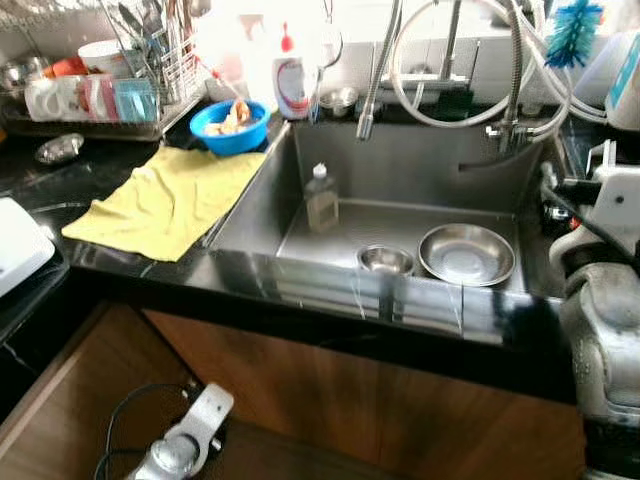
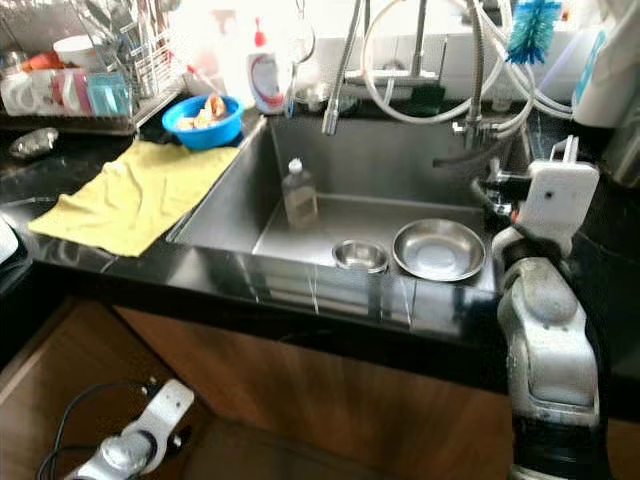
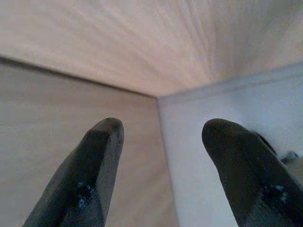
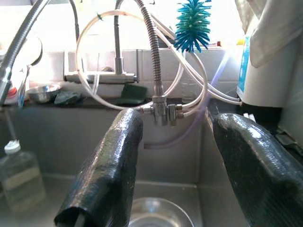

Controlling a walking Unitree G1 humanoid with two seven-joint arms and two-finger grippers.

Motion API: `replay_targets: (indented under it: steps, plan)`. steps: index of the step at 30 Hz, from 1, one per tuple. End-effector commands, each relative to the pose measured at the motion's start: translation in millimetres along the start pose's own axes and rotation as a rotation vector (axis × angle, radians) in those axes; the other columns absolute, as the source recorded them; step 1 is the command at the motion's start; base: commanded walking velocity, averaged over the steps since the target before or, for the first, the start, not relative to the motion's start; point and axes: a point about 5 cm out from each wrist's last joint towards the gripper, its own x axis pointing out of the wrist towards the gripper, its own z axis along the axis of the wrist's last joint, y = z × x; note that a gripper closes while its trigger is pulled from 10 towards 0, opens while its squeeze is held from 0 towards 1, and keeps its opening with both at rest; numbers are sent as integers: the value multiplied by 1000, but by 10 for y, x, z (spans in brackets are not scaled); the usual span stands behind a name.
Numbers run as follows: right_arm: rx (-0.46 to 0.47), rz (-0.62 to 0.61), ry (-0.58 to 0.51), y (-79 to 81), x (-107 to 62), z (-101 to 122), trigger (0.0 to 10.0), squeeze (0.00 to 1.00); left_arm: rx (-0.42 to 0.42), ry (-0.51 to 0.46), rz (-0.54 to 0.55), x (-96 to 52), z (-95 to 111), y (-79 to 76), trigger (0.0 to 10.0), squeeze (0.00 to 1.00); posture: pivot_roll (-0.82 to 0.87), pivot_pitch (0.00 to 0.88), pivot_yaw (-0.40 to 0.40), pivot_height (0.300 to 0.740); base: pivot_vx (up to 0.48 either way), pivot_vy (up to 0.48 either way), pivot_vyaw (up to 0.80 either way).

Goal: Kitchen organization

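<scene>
The steel sink holds three things: one clear soap bottle upright at its back left, one small steel bowl and one wide steel dish along its front wall. Left of the sink, one yellow cloth and one blue bowl lie on the black surface. The right gripper hovers over the sink's right rim, jaws wide and empty. The left gripper hangs below by the cabinet, jaws wide.

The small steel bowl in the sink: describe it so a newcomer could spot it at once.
Look into the steel sink set in the black counter. Along its front wall, the small steel bowl sits between a clear bottle and a wide steel dish. It is the smaller, deeper of the two steel pieces.
</scene>
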Motion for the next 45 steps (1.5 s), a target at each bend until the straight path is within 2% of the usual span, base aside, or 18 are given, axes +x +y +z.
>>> replay_targets:
  steps: [1,5,8,10,14,18,24,28,35,45]
  plan:
    - [-35,25,-66,66,-78,114,10000,0,-15,19,32,-23,-67,79,10000,0,-152,0,130,740,0,0,0]
    - [-42,13,-128,46,-192,241,10000,0,-21,10,50,-35,-83,116,10000,0,-161,0,134,740,0,0,0]
    - [-57,5,-116,23,-224,208,10000,0,-31,10,83,-53,-125,142,10000,0,-161,0,134,740,0,0,0]
    - [-75,-15,-97,25,-209,184,10000,0,-38,11,87,-57,-135,144,10000,0,-159,0,131,740,0,0,0]
    - [-42,-15,-96,106,-181,191,10000,0,-37,52,95,-72,-205,158,10000,0,-143,0,125,740,0,0,0]
    - [-38,15,-107,178,-157,213,10000,0,-34,110,114,-124,-343,258,10000,0,-140,0,125,740,0,0,0]
    - [-25,-20,-117,150,-150,238,10000,0,-67,148,143,-184,-479,325,10000,0,-146,0,124,740,0,0,0]
    - [-24,-11,-106,154,-164,214,10000,0,-110,158,146,-192,-505,320,10000,0,-149,0,121,740,0,0,0]
    - [-25,-26,-89,114,-153,190,10000,0,-108,151,133,-180,-485,291,10000,0,-149,0,118,740,0,0,0]
    - [-11,-21,-78,119,-142,174,10000,0,-114,150,121,-170,-477,247,10000,0,-154,0,112,740,0,0,-661]
